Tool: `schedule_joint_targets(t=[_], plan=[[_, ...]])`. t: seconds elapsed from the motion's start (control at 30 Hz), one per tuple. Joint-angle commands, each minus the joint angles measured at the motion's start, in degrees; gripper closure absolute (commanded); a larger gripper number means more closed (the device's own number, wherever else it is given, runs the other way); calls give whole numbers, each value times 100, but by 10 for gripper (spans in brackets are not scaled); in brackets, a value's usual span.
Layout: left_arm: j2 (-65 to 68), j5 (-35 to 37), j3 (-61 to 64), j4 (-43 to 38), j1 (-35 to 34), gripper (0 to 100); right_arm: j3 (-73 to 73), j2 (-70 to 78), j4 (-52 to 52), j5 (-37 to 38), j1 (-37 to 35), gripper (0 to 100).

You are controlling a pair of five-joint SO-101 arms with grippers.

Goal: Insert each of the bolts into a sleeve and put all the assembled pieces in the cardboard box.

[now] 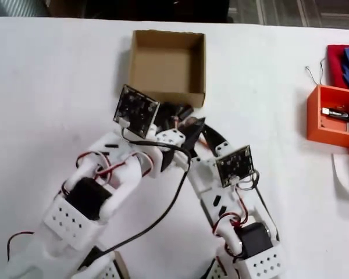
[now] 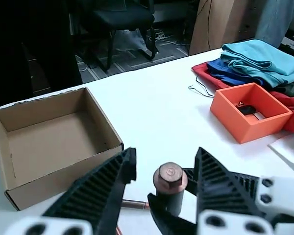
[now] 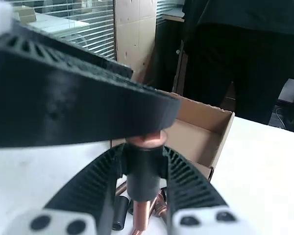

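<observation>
A copper bolt stands head-up in a dark sleeve. My right gripper is shut on that sleeve, holding it just above the table in front of the cardboard box. My left gripper is open, with one ribbed jaw on each side of the bolt head and not touching it. In the high view the two grippers meet at the box's near wall, the left gripper beside the right gripper. Several loose bolts and a loose sleeve lie on the table below. The box is empty.
An orange tray with a small dark item stands at the right, with folded cloths behind it. A white cable curls near the right edge. White tabletop lies open to the left of the box.
</observation>
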Motion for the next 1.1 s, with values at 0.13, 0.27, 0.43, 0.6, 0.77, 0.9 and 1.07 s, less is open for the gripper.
schedule_joint_targets(t=[0.13,0.27,0.43,0.6,0.77,0.9,1.07], plan=[[-70,290,-1174,18,-519,793,-334,-57,119,-941,470,979],[-53,413,-2009,53,-1354,793,-360,-31,154,-1310,866,979],[-53,422,-2088,1143,-2945,794,-1169,295,479,-1301,980,980],[-70,404,-1262,2171,-4229,794,-3437,2325,1165,-1292,980,980],[-44,-149,-224,1820,-5626,793,-6163,4998,2396,-1345,1121,979],[-26,-826,813,1029,-5749,793,-7938,6589,3073,-1292,1200,978],[105,-1134,1358,440,-5732,794,-9662,8831,3301,-1160,1138,978]])
